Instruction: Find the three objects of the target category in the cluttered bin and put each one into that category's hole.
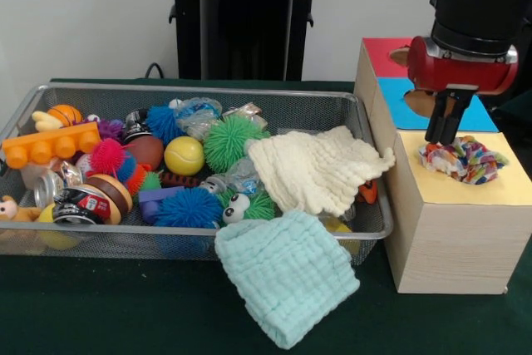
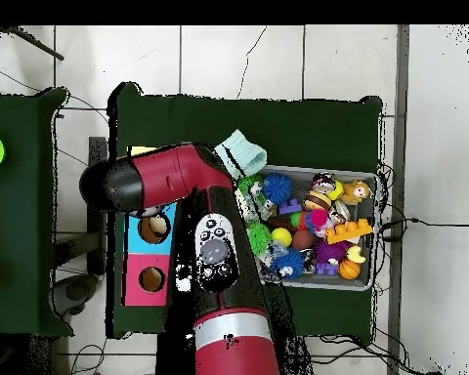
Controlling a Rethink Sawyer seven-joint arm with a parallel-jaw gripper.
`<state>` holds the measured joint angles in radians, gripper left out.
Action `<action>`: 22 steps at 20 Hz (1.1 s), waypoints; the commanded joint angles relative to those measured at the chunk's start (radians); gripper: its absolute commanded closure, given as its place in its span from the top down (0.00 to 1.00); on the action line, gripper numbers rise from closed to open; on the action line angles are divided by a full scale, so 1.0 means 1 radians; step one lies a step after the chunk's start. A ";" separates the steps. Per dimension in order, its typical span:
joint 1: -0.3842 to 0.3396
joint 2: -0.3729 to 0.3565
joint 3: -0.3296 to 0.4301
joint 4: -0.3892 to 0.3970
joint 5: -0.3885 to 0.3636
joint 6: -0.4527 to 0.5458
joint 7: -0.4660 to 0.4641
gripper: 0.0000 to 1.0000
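From the wire-mesh bin (image 1: 25,110) rightward I see an orange studded plastic brick (image 1: 50,145) at its left end, spiky rubber balls in the middle, a waffle-weave cream cloth (image 1: 316,168) at its right end and a mint quilted cloth (image 1: 287,276) draped over its front rim onto the tabletop (image 1: 125,305). Right of the bin stands the plywood box (image 1: 440,247), its top panelled red, blue and yellow. My hand (image 1: 445,135) hangs with fingers nearly together just above the knotted multicoloured rag (image 1: 464,159) on the yellow panel; I read no lettering.

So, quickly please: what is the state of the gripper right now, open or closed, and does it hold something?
Gripper: closed, fingers together, holding nothing; its tips hang just above the multicoloured cloth lying on the yellow section of the box.
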<state>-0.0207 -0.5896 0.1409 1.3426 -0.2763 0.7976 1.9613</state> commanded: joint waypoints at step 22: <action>0.069 0.118 -0.045 0.051 -0.037 -0.126 0.125 0.00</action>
<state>0.0480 -0.5621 0.0972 1.3420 -0.2812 0.7531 1.9613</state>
